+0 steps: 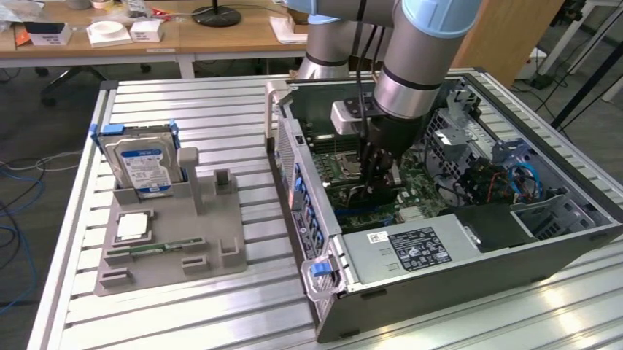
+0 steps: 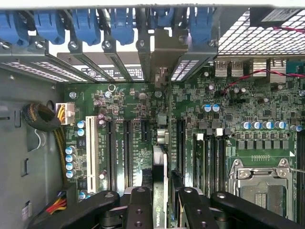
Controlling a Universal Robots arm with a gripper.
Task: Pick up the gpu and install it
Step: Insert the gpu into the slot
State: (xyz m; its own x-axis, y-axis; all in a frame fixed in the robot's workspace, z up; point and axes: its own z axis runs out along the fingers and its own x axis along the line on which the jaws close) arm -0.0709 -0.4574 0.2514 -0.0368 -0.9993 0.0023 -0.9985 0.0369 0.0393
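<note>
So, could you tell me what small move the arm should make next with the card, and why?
Probably a slow, straight push down. The gripper holds the gpu edge-on just above the motherboard, its bracket end reaching the rear slot openings under the blue latches. The card appears lined up with a slot, though whether it is seated cannot be told, so any sideways motion seems unwise.

- One open computer case (image 1: 467, 292) on my counter (image 1: 195, 306).
- One gpu (image 2: 165, 181), edge-on, in my one tool (image 2: 162, 210).
- One hard drive (image 1: 144, 166) standing in one grey holder tray (image 1: 156, 273).
- One processor chip (image 1: 131, 227).
- One green memory stick (image 1: 165, 248).
</note>
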